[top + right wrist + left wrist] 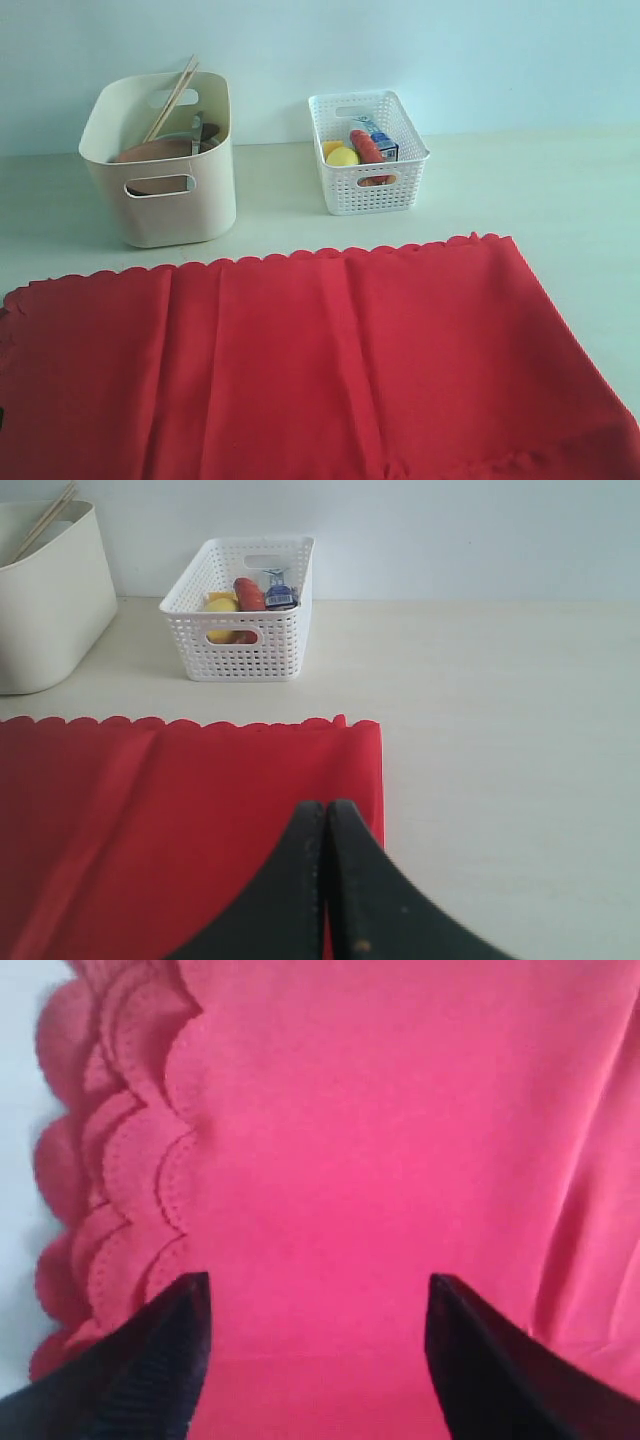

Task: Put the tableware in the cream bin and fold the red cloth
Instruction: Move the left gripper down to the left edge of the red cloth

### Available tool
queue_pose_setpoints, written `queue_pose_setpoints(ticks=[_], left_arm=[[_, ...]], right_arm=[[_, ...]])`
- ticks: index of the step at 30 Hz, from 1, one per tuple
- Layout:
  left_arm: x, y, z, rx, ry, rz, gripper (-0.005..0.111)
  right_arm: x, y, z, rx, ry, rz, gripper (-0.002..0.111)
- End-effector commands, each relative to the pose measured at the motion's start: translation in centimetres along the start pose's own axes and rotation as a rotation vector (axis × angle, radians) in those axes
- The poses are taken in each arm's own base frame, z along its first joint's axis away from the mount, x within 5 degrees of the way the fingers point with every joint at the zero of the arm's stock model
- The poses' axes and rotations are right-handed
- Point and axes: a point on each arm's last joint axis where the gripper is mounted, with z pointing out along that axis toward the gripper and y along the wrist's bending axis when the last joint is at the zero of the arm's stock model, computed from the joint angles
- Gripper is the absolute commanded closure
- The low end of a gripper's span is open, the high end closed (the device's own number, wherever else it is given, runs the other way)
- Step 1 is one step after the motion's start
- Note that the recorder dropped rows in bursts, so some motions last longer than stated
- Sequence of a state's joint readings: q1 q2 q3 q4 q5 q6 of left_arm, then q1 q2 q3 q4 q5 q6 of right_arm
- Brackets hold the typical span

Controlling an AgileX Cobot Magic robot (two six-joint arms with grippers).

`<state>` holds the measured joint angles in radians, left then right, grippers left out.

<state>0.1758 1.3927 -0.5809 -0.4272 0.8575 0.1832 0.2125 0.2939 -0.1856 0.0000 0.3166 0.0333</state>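
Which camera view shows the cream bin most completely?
The exterior view: the whole cream bin shows, with chopsticks sticking out. The right wrist view shows only one side of it, cut off. The left wrist view shows only red cloth.

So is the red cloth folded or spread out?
Spread out: the red cloth lies wide and flat on the table. The left wrist view shows scalloped edges stacked at one side, so maybe doubled there.

Your left gripper (318,1295) holds its two dark fingers (150,1360) spread wide apart. Your right gripper (326,810) is raised well above the table, its fingers pressed tight together, tips touching.
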Motion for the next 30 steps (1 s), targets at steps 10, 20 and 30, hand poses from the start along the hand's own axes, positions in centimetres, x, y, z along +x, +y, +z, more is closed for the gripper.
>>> queue_pose_setpoints(ticks=[10,20,30], left_arm=[[-2.8,1.4,1.7,-0.083,-0.055,0.001,0.046],[-3.9,2.3,3.0,-0.142,-0.075,-0.017,0.046],[-4.0,1.0,4.6,-0.207,-0.066,0.13,0.046]], right_arm=[[0.0,0.0,-0.1,0.003,-0.01,-0.002,0.108],[0.0,0.0,-0.1,0.003,-0.01,-0.002,0.108],[0.0,0.0,-0.1,0.003,-0.01,-0.002,0.108]])
